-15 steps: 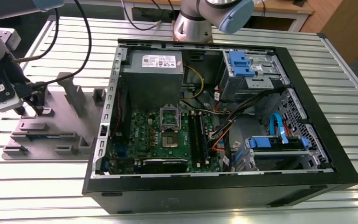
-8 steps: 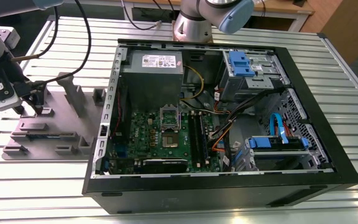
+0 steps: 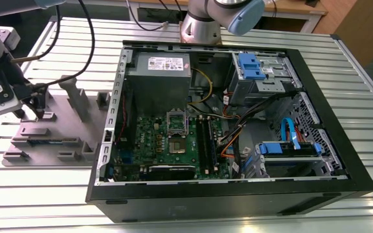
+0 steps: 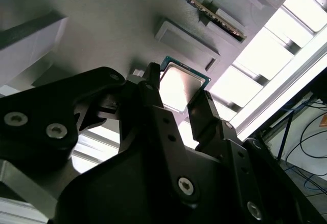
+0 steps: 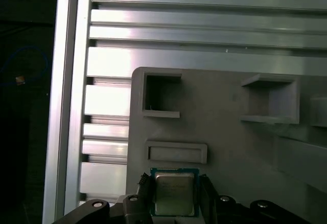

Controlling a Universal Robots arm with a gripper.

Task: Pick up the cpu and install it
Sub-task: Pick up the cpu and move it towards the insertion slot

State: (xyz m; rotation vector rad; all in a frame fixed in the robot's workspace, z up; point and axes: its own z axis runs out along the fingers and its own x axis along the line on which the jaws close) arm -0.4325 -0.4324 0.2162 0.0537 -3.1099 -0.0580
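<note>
Step in hand: pick-up. Pincer [image 5: 175, 196] low over grey moulded fixture plate [image 3: 50, 141], at 9 o'clock of open black computer case [image 3: 206, 196] in exterior view. Jaws apart, straddling cpu [image 5: 173, 191]. Cpu: flat square, matt silvery lid, thin green rim, lying flat on plate. Judgement: grasp calls for even squeeze on opposite edges, level lift. Slatted aluminium table [image 3: 44, 194] beneath.

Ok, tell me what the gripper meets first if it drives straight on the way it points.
The cpu, lying on the grey holder plate directly ahead of the gripper. Depth is unclear, so I cannot tell whether they touch.
</note>
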